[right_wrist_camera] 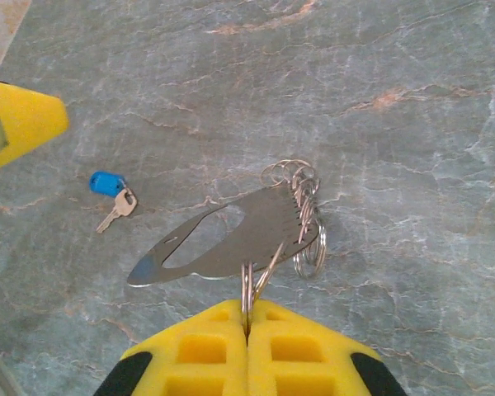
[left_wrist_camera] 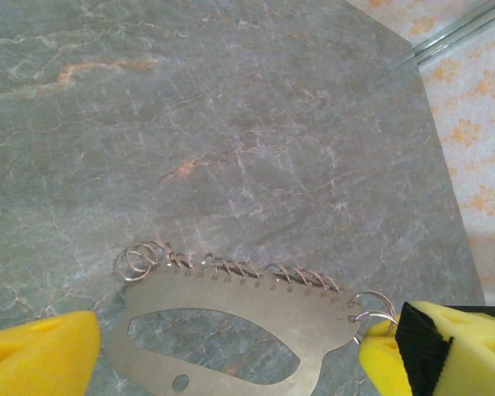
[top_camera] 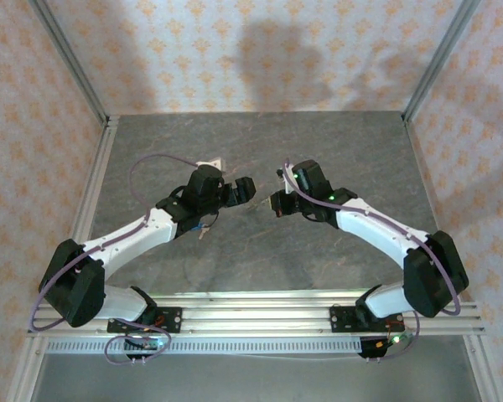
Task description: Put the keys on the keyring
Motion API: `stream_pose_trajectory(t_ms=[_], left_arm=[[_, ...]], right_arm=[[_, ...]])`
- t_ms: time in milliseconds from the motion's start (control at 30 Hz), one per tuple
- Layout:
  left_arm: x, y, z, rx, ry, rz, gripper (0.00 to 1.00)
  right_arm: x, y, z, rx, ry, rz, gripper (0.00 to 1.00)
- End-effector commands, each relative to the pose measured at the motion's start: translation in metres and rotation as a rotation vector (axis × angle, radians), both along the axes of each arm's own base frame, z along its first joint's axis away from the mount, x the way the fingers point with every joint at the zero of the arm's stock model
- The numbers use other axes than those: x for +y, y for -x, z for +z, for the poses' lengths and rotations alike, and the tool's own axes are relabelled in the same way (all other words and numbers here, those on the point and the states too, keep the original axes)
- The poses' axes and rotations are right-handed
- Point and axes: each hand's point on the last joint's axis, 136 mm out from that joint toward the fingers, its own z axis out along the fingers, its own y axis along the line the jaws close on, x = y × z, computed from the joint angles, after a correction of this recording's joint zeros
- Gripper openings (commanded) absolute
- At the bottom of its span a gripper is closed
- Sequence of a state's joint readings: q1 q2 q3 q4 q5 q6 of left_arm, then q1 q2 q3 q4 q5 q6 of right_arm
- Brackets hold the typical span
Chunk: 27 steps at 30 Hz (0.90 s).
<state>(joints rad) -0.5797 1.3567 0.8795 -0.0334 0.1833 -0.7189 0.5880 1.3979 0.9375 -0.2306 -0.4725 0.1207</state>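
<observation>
The keyring (right_wrist_camera: 231,231) is a flat silvery plate with an oval cut-out and several split rings along one edge. My right gripper (right_wrist_camera: 247,318) is shut on one of those rings, so the plate sticks out in front of its fingers. In the left wrist view the keyring (left_wrist_camera: 231,301) spans the gap beside my yellow finger (left_wrist_camera: 37,351). The right gripper (left_wrist_camera: 384,355) pinches a ring at its right end. My left gripper (top_camera: 243,191) stands open, facing the right gripper (top_camera: 278,203). One blue-headed key (right_wrist_camera: 107,186) lies on the table left of the plate, held by nothing.
The grey marble-patterned table (top_camera: 260,142) is bounded by aluminium rails and patterned walls. The small white piece behind the left wrist is its camera mount. A yellow finger of the left gripper (right_wrist_camera: 21,120) shows at the upper left of the right wrist view.
</observation>
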Motion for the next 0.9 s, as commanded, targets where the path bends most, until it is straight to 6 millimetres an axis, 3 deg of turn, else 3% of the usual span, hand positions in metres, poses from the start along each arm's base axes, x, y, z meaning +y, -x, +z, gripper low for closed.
stream_pose_trajectory(t_ms=[0, 400, 700, 867], left_arm=[[0.001, 0.003, 0.005, -0.019, -0.007, -0.028, 0.94], [-0.008, -0.006, 0.027, -0.059, 0.029, -0.070, 0.88], [-0.010, -0.016, 0.069, -0.127, 0.076, -0.111, 0.87], [0.002, -0.027, 0.093, -0.169, 0.128, -0.136, 0.75]], right_arm=[[0.004, -0.002, 0.027, -0.061, -0.098, 0.004, 0.00], [-0.004, -0.012, 0.091, -0.188, -0.323, -0.019, 0.00], [-0.001, -0.006, 0.139, -0.229, -0.438, 0.057, 0.00], [-0.005, -0.003, 0.162, -0.209, -0.531, 0.113, 0.00]])
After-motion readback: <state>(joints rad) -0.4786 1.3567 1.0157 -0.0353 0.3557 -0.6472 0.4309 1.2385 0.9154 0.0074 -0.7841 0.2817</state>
